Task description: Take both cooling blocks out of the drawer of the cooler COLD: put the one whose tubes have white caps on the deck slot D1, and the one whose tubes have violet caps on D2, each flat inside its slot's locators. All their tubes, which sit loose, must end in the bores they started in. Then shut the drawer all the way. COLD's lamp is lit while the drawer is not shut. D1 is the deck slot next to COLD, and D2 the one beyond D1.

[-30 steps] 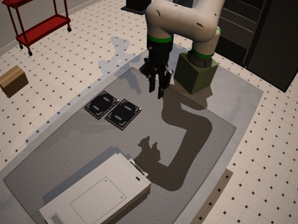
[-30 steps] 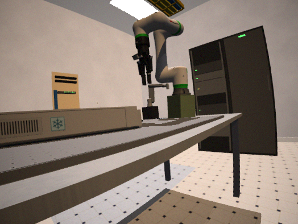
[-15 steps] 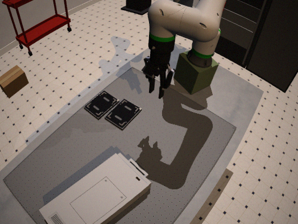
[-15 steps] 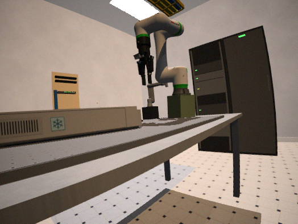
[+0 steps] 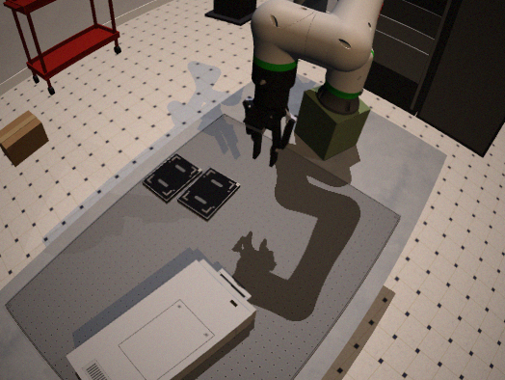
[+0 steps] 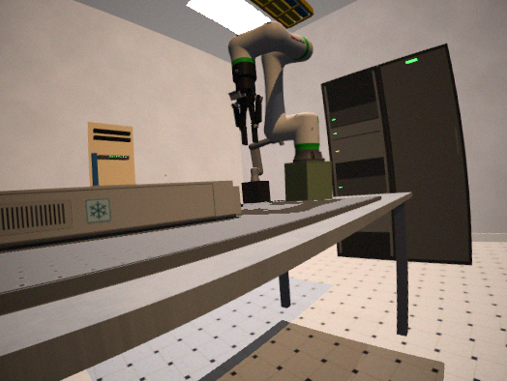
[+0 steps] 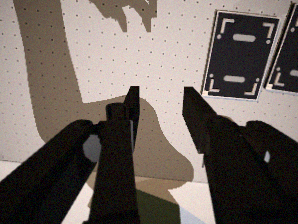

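Top view: the black two-finger gripper [image 5: 264, 159] [image 6: 250, 142] [image 7: 161, 100] holds nothing, fingers parted; at seven o'clock from it, the white box-shaped cooler [image 5: 162, 320] [image 6: 160, 205] conceals both cooling blocks, and an off-centre or jerky drawer pull risks unseating their loose tubes.

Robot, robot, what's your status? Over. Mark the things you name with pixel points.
Gripper [image 5: 264, 160] [image 6: 250, 142] [image 7: 161, 100] partly open, holding nothing. Both black pads [image 5: 208, 194] [image 7: 241, 56] and [image 5: 172, 177] [image 7: 287, 75] bare. Nothing visible blocking them. Over.
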Available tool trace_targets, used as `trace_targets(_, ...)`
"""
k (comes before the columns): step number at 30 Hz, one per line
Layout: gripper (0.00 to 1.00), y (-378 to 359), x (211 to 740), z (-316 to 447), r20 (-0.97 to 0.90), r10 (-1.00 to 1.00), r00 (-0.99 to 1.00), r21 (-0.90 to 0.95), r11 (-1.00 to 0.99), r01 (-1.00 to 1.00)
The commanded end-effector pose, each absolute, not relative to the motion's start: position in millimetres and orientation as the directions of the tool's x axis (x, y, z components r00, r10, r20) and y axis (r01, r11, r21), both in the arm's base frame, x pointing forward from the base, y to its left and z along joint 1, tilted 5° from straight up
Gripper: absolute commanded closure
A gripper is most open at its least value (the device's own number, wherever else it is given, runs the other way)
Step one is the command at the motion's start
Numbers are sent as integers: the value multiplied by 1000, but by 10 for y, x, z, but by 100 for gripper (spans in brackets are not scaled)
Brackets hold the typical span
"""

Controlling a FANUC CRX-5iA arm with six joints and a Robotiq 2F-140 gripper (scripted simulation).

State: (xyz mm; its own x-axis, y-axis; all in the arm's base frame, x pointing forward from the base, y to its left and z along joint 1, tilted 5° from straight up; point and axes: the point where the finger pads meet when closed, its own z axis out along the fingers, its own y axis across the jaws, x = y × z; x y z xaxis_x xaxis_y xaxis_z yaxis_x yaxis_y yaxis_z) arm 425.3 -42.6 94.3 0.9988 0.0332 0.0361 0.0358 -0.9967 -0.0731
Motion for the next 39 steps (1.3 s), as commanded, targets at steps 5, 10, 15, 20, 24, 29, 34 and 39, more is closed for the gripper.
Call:
trace_targets(5, 66, -429, 4259, 951, 52, 232, 971, -66, -970, 236)
trace_targets(10, 66, -428, 4259, 951, 60, 359, 931, -59, -930, 363)
trace_targets(15, 66, -429, 4259, 951, 65, 432, 899, -54, -898, 436)
trace_targets(20, 66, -429, 4259, 951, 71, 548, 833, -45, -833, 552)
trace_targets(24, 66, -429, 4259, 951, 76, 634, 770, -37, -770, 637)
trace_targets(29, 66, -428, 4259, 951, 80, 730, 678, -26, -679, 734)
trace_targets(34, 66, -429, 4259, 951, 82, 782, 618, -20, -618, 786)
trace_targets(39, 66, -429, 4259, 951, 84, 858, 508, -9, -509, 861)
